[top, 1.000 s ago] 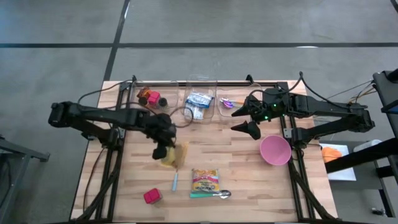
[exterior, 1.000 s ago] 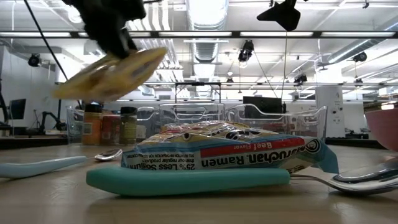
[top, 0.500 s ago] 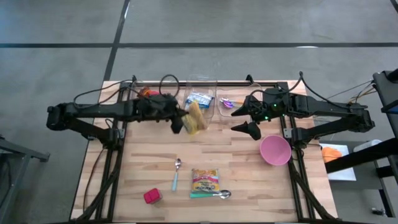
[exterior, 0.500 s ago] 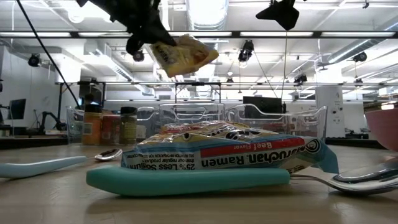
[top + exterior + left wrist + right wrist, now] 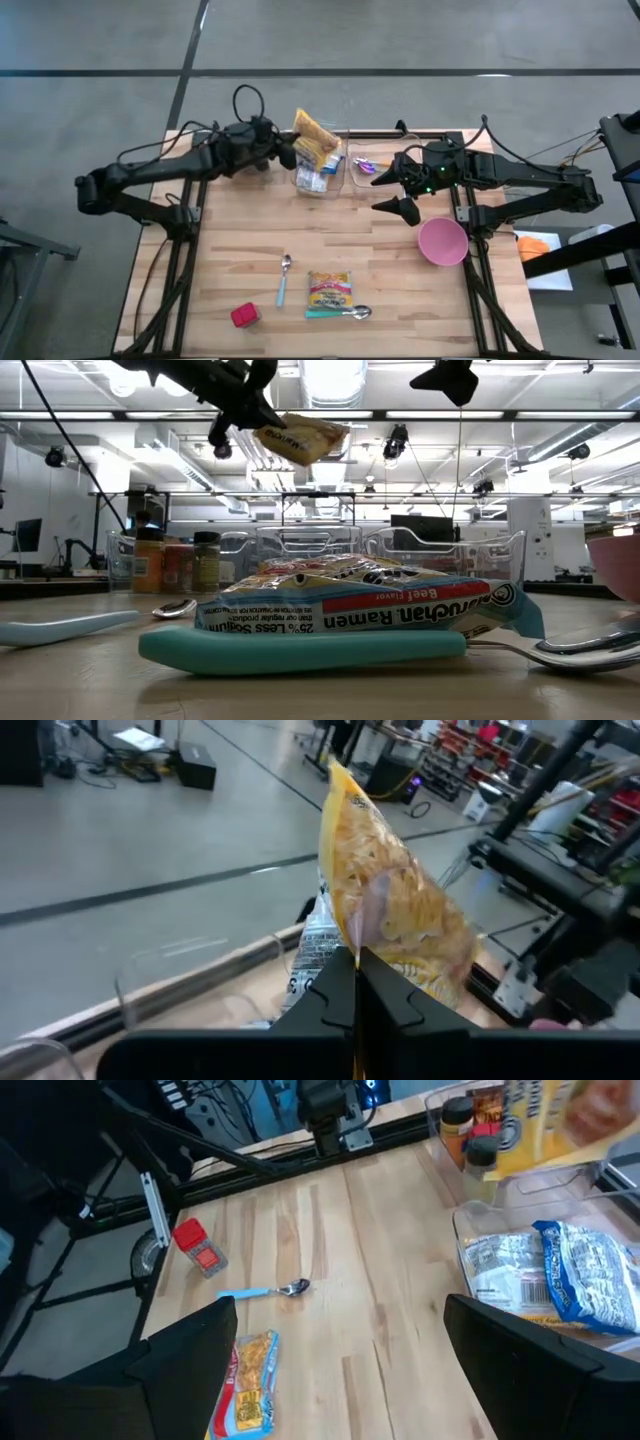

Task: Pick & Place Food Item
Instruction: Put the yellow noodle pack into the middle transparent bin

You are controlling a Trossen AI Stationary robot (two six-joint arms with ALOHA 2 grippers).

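Note:
A yellow noodle packet [image 5: 315, 140] hangs in the air over the middle clear bin [image 5: 322, 176] at the table's far edge, with my left gripper [image 5: 293, 154] shut on it. In the low view the packet [image 5: 302, 438] is high above the table. The bin holds blue-and-white packets [image 5: 560, 1275]. My right gripper [image 5: 396, 196] hovers open to the right of the bins, with nothing between its fingers. A ramen packet [image 5: 330, 290] lies near the front edge, just behind a teal-handled spoon [image 5: 340, 313]. My left gripper pinches the yellow packet by its flat end seam [image 5: 352, 946] between its two shut fingers. The fingers come nearly level from the table's left. The packet sticks out beyond the fingertips, on edge and lifted clear, above the middle bin.
Spice jars [image 5: 240, 155] stand in the left bin, and a purple thing [image 5: 365, 165] lies in the right bin. On the table are a pink bowl [image 5: 442, 241] at the right, a small spoon [image 5: 283, 278] and a red shaker [image 5: 244, 316] near the front left.
My left gripper has risen and carried the yellow packet from the table's left middle toward the far edge, to above the middle bin. Its wrist has tipped from pointing down to nearly level and has rolled. It stays shut on the packet.

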